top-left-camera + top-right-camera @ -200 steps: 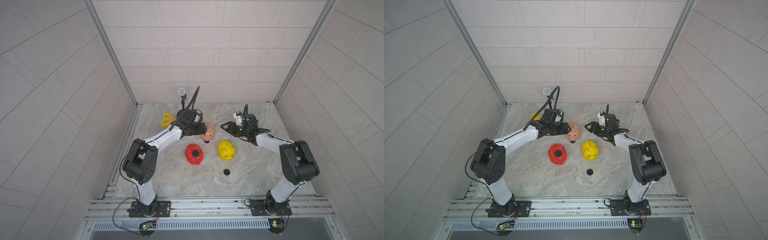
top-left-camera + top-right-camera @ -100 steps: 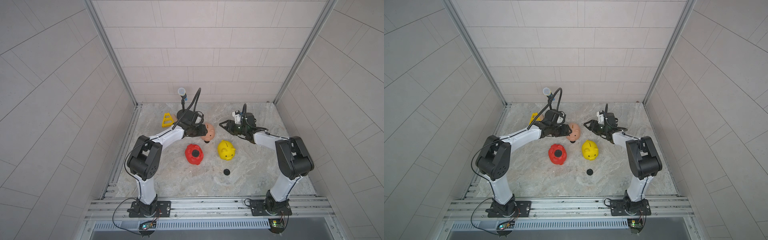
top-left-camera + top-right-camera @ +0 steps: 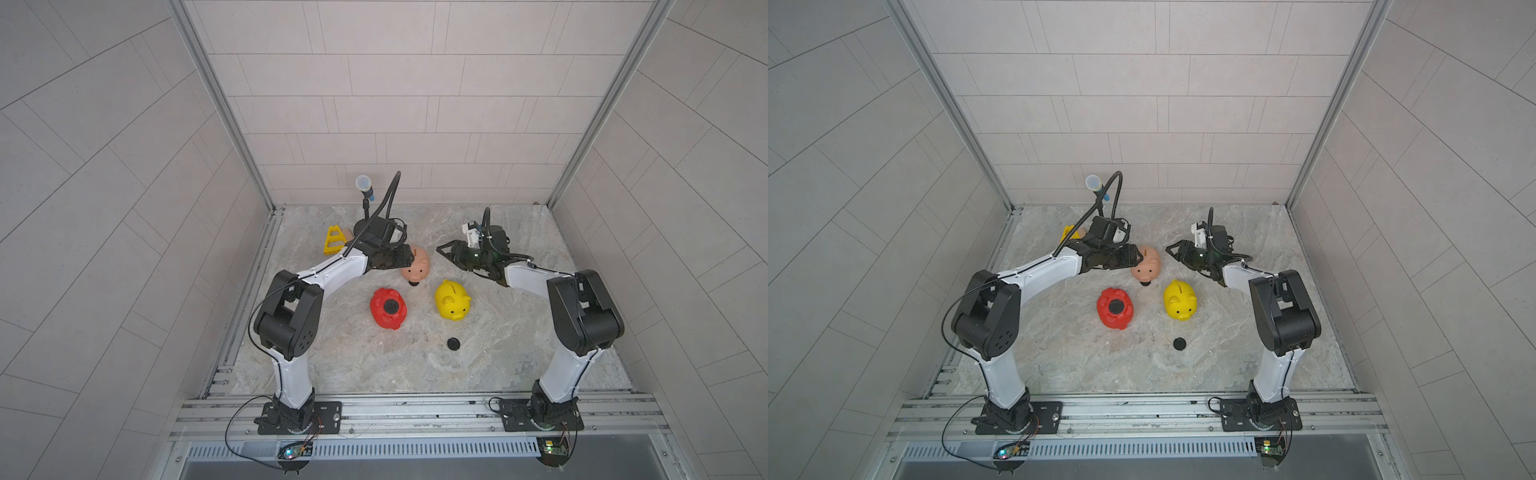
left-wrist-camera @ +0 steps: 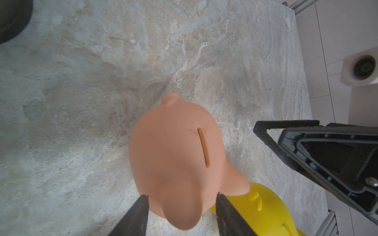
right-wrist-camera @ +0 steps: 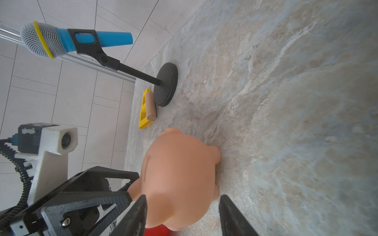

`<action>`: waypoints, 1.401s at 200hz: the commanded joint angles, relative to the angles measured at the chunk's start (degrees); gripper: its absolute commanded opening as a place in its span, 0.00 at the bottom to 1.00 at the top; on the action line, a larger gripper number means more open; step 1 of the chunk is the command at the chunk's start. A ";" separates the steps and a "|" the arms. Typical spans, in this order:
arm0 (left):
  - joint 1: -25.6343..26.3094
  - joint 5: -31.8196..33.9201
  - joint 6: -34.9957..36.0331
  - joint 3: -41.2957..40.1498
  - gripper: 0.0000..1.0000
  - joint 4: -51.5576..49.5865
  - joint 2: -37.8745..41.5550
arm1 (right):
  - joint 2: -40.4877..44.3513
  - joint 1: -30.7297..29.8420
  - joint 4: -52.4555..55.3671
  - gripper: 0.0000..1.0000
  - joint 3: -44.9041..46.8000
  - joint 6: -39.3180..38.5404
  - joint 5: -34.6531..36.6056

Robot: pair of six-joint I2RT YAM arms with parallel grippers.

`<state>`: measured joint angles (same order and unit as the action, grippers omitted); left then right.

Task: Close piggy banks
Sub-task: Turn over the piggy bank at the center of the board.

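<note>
The peach-pink piggy bank (image 3: 419, 266) (image 3: 1149, 266) stands upright, slot up, with a small black piece at its snout. My left gripper (image 3: 409, 261) (image 3: 1136, 259) (image 4: 182, 196) is open close by its side, not gripping the peach-pink pig (image 4: 173, 153). My right gripper (image 3: 449, 257) (image 3: 1179, 257) (image 5: 183, 197) hovers open just right of that pig (image 5: 180, 173), not touching it. The red piggy bank (image 3: 388, 308) (image 3: 1115, 308) lies belly up with a black plug in its hole. The yellow piggy bank (image 3: 452, 299) (image 3: 1179, 300) stands upright.
A loose black plug (image 3: 453, 343) (image 3: 1179, 343) lies in front of the yellow pig. At the back left stand a microphone on a stand (image 3: 364, 185) (image 5: 61, 39), a yellow triangular frame (image 3: 332, 240) and a wooden cylinder (image 5: 150, 106). Tiled walls close three sides.
My left gripper's jaws are still open by the peach-pink pig. The right gripper has drifted left toward that pig, its jaws a little narrower.
</note>
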<state>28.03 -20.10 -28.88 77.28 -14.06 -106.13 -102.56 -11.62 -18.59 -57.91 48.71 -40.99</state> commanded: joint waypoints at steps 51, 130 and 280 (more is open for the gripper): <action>-0.30 0.45 0.35 1.93 0.54 -1.05 -2.09 | -1.65 -0.51 0.68 0.56 -1.55 0.11 -0.68; -0.34 0.25 0.14 2.46 0.46 -1.80 -3.13 | -1.94 -0.51 1.58 0.55 -1.38 -0.38 -0.86; -1.55 -3.09 -1.94 -0.01 0.41 -1.04 -2.06 | -1.85 -0.60 2.00 0.54 -1.17 -0.09 -1.40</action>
<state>27.44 -21.23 -30.15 78.65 -14.57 -108.33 -104.20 -11.97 -16.49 -58.67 48.69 -41.87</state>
